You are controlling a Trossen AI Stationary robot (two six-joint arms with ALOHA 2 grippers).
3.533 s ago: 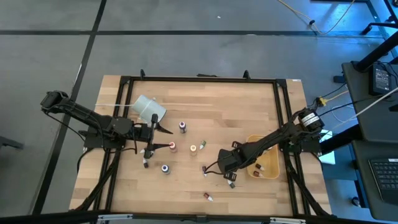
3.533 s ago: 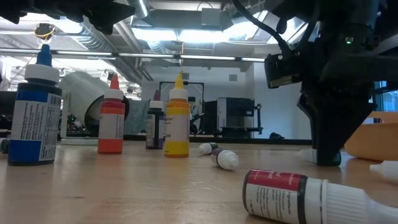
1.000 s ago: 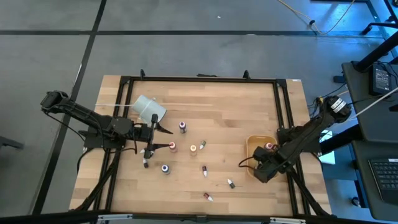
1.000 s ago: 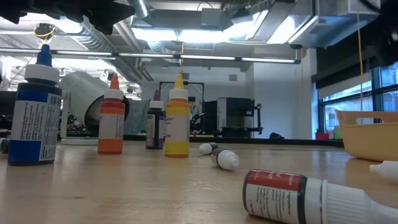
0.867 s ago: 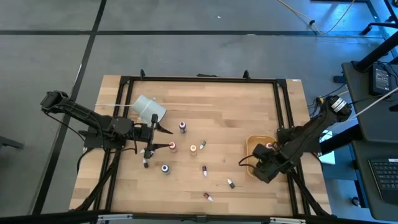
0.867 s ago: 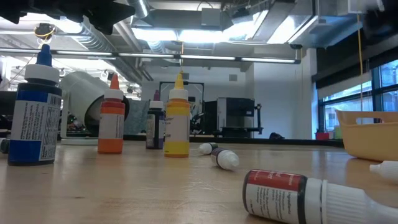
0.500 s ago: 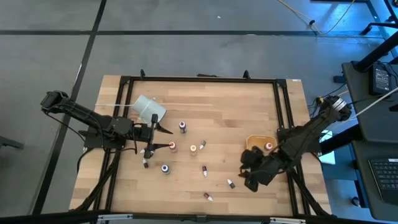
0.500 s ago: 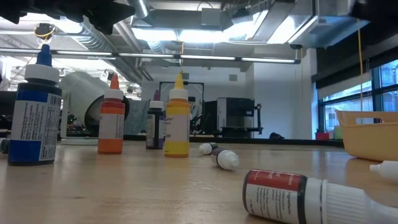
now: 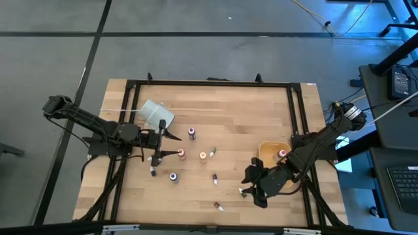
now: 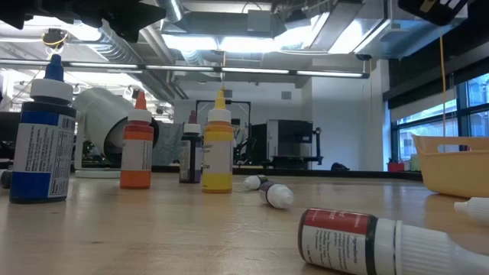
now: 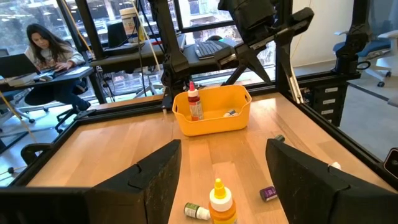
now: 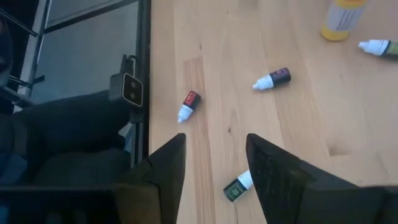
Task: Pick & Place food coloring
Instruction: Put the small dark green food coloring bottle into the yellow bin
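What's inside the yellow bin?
The yellow bin holds one red bottle standing upright and two small ones lying down. Its front wall hides the floor.

Table [image 9: 228,111]: pale wood planks, black frame rails. Tray [image 11: 211,121]: yellow-orange, red bottle with pale cap [image 11: 194,102] inside. Cup-like cylinder [image 9: 157,114]: white. Standing bottles: blue with white cap and blue tip [image 10: 42,137]; orange with orange tip [image 10: 137,145]; yellow with yellow tip [image 10: 218,145]; dark one [image 10: 190,149] between them. Lying bottles: red-banded dark label, white cap [image 10: 374,241]; green, white cap [image 12: 236,186]; dark purple, white cap [image 12: 273,79]. Fingers [image 12: 155,174] of both arms: black.
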